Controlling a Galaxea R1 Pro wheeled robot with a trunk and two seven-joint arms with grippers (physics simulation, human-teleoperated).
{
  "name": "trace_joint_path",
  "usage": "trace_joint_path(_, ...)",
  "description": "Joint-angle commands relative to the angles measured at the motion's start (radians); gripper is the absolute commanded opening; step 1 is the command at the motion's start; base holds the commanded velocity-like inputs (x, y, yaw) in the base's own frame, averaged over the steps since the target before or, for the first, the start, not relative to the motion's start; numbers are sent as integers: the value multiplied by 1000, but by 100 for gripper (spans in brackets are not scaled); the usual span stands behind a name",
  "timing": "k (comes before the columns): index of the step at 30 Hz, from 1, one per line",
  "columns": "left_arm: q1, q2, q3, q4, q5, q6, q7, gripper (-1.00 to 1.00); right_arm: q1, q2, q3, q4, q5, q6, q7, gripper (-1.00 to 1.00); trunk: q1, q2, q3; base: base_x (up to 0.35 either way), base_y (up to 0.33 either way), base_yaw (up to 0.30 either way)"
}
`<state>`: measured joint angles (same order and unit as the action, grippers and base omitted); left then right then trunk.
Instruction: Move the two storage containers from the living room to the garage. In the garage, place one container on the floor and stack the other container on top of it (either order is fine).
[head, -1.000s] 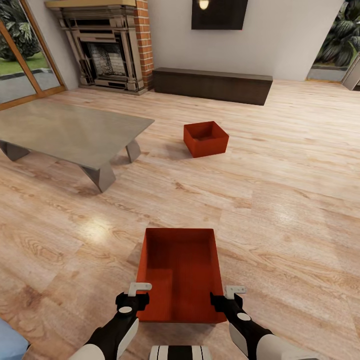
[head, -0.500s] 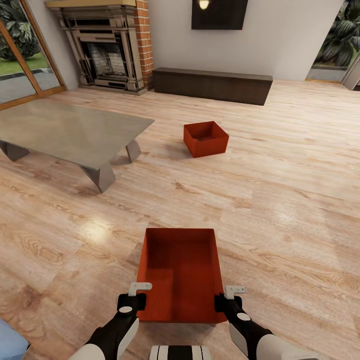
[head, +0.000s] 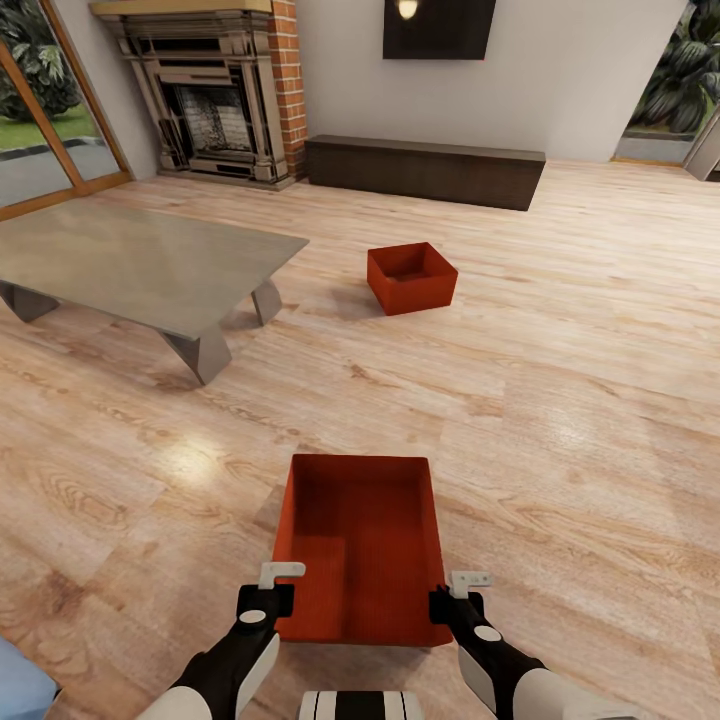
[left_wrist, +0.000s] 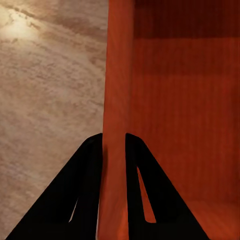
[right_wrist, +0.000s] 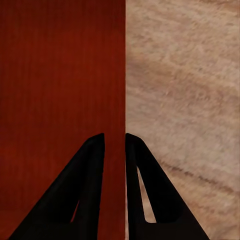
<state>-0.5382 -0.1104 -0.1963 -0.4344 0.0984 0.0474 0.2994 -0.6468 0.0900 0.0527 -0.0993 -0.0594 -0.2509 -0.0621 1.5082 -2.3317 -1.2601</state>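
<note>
the near storage container (head: 362, 550) sits on the light wood plank floor (head: 560, 430) just in front of the robot, open top up. the left gripper (head: 268, 590) straddles the container's left wall near its near-left corner; in the left wrist view the two dark fingers (left_wrist: 85, 190) lie closed against either face of the thin orange wall (left_wrist: 116, 100). the right gripper (head: 458, 592) does the same on the right wall near the near-right corner, fingers (right_wrist: 87, 190) pinched on the wall's edge (right_wrist: 124, 75). the far storage container (head: 411, 277) stands well apart, further out on the floor, between the low grey table (head: 140, 262) and the dark bench (head: 425, 170) by the wall, with the fireplace (head: 215, 90) at the far left
</note>
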Motion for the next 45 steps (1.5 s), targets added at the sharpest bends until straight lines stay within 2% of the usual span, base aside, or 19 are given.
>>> trace_joint_path(1,0,0,-6,-2,4,6,10,-100,-1,0,4,1,-10,-4,-4,-100,0,0,-1,0,0,0)
trace_joint_path(45,0,1,-5,0,4,12,10,-100,-1,0,4,1,-14,-4,-4,-100,-165,301,134,0,0,0)
